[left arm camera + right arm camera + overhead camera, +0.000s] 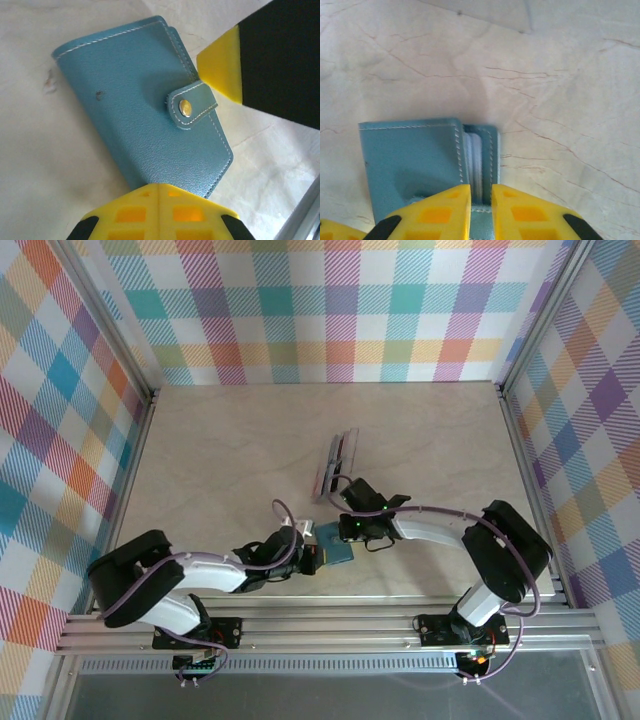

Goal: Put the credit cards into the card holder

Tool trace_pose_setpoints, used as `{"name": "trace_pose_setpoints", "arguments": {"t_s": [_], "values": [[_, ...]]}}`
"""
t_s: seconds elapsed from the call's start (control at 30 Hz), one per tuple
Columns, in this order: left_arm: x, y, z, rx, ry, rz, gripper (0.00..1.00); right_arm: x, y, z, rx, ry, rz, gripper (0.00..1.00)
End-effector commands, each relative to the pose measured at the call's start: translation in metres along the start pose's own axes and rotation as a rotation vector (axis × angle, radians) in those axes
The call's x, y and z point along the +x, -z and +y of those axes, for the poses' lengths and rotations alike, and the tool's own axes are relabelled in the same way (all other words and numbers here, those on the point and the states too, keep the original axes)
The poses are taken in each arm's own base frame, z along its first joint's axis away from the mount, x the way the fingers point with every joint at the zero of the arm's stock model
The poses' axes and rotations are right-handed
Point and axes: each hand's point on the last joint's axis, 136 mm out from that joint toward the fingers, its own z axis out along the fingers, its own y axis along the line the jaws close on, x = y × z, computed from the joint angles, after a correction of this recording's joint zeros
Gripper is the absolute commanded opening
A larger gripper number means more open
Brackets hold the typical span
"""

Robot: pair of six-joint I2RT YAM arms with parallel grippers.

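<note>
Squarely between your two arms, the card holder [145, 130] lies flat on the counter [220, 440], strap across its face, with the credit cards [337, 462] stacked just beyond. Your left claw [158, 192], pressed together, sits at the holder's near corner. Your right claw [481, 195] stands a slit apart over the strap edge; whether it nips the strap cannot be told. The soft, light leather will likely flex and slide, so pin one corner and lift at the snap strap.

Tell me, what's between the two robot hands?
The blue card holder lies between the left fingers and the right fingers, clearest in the left wrist view.
</note>
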Motion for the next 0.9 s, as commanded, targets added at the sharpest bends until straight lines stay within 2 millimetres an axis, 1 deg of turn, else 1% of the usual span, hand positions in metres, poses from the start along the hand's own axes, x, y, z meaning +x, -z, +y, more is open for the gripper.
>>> {"name": "trace_pose_setpoints", "arguments": {"t_s": [0.0,0.07,0.2,0.3,0.4,0.47,0.6,0.7,0.87], "values": [[-0.006,0.019,0.011,-0.087,0.036,-0.022,0.0,-0.005,0.022,0.007,0.045,0.073,-0.049,0.22],[-0.019,0.031,0.005,-0.086,0.053,-0.041,0.0,-0.003,0.032,0.012,0.041,0.106,-0.059,0.25],[-0.043,0.038,-0.009,0.005,0.126,-0.035,0.0,0.005,0.04,0.029,-0.006,0.166,-0.045,0.31],[-0.057,0.033,-0.011,0.031,0.169,-0.022,0.0,0.011,0.042,0.036,-0.039,0.177,-0.03,0.35],[-0.069,0.021,-0.012,0.069,0.21,-0.008,0.0,0.014,0.041,0.039,-0.052,0.187,-0.018,0.35],[-0.074,0.013,-0.017,0.096,0.208,0.007,0.0,0.016,0.04,0.042,-0.06,0.2,-0.012,0.35],[-0.075,-0.003,-0.017,0.09,0.196,0.034,0.0,0.019,0.036,0.046,-0.057,0.223,0.006,0.35],[-0.072,-0.014,-0.008,0.067,0.2,0.049,0.0,0.02,0.03,0.048,-0.048,0.239,0.024,0.38],[-0.054,-0.033,0.015,0.013,0.229,0.089,0.0,0.018,0.018,0.049,-0.023,0.252,0.038,0.38]]}}
